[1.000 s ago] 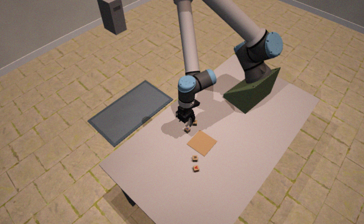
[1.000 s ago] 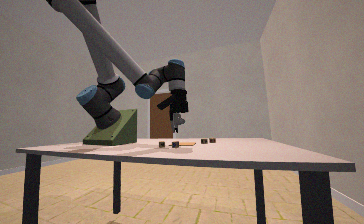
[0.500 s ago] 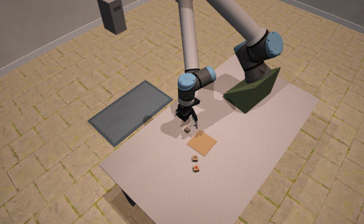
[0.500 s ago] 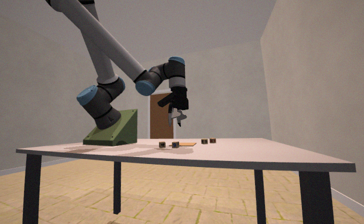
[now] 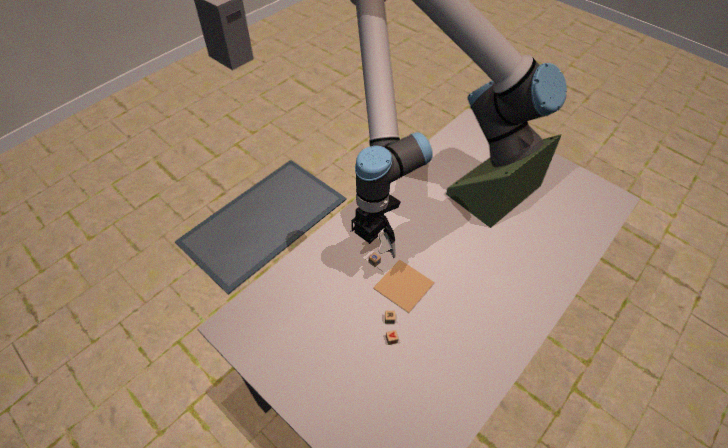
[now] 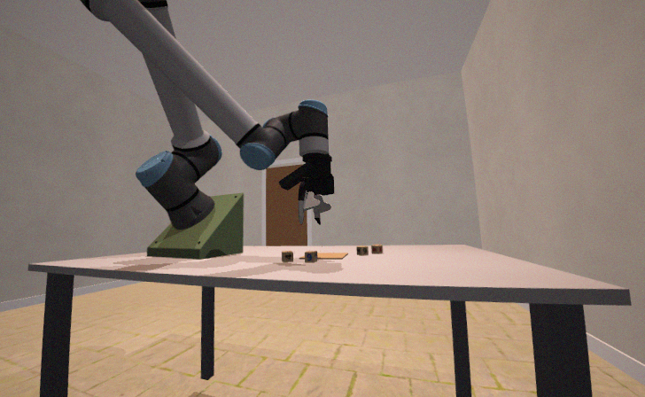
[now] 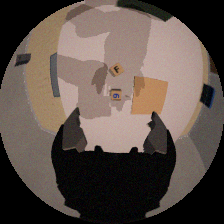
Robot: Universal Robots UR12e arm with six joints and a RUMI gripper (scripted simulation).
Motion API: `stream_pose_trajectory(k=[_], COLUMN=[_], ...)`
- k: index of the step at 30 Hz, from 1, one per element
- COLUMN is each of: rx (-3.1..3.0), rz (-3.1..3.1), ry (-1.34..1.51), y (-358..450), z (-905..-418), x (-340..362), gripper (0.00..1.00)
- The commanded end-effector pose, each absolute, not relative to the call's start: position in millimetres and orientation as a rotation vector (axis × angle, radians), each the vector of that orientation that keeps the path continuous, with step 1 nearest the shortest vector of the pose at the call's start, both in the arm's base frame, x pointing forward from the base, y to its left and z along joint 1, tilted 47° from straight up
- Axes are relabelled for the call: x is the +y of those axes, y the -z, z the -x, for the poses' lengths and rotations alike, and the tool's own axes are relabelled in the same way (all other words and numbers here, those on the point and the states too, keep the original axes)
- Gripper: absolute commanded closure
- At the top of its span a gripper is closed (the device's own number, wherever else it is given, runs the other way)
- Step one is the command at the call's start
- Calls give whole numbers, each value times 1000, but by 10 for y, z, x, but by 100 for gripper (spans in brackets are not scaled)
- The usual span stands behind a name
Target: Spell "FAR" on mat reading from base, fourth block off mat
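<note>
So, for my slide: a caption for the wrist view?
Open gripper above the F block and a blue-lettered block, beside the mat.

table (image 5: pixel 523 289) | grey floor panel (image 5: pixel 261 222) | brown door (image 6: pixel 283 216) | grey cabinet (image 5: pixel 225 30)

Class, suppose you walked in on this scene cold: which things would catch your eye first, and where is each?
The big grey arm leans from its green wedge base over the table, its claw hanging open and empty. Below lie small letter blocks: a blue-lettered block beside the tan mat, and two more blocks beyond the mat.
</note>
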State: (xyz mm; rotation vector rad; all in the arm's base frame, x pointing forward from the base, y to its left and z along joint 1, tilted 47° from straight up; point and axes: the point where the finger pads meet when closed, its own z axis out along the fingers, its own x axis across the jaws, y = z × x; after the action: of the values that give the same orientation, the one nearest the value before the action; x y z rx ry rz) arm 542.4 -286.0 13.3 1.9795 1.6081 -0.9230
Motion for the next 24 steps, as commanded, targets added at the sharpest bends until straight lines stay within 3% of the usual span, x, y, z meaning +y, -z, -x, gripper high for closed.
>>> stream_pose_trajectory(k=[1, 24], rx=[1615, 2242], rz=[-1975, -1511], ry=[924, 1119], y=[-137, -183], z=[-5421, -4734], x=[-2856, -2702], gripper=[0, 0])
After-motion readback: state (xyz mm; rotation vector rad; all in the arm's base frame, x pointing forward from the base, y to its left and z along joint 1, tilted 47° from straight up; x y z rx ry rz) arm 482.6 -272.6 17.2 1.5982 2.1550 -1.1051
